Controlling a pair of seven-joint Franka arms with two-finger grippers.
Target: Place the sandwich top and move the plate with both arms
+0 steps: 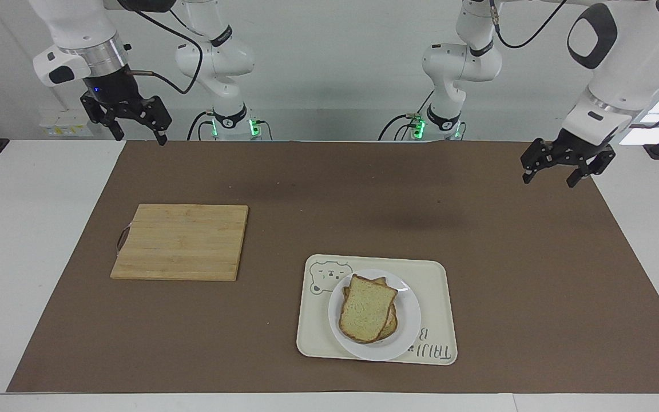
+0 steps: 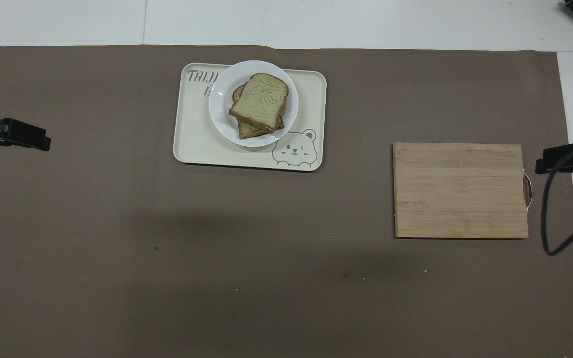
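Note:
The sandwich top (image 1: 366,308) lies on another bread slice on the white plate (image 1: 408,335). The plate stands on a cream bear tray (image 1: 435,280). In the overhead view the sandwich top (image 2: 259,101) sits on the plate (image 2: 218,112) the same way. My left gripper (image 1: 549,178) is open and empty, raised over the mat's edge at the left arm's end, well away from the tray. In the overhead view it (image 2: 42,144) shows at the frame's edge. My right gripper (image 1: 139,137) is open and empty, held high over the mat's corner at the right arm's end, where the arm waits; only its tip (image 2: 540,166) shows overhead.
A bamboo cutting board (image 1: 181,241) with a small handle lies on the brown mat toward the right arm's end, nearer to the robots than the tray (image 2: 192,144). It also shows in the overhead view (image 2: 460,190).

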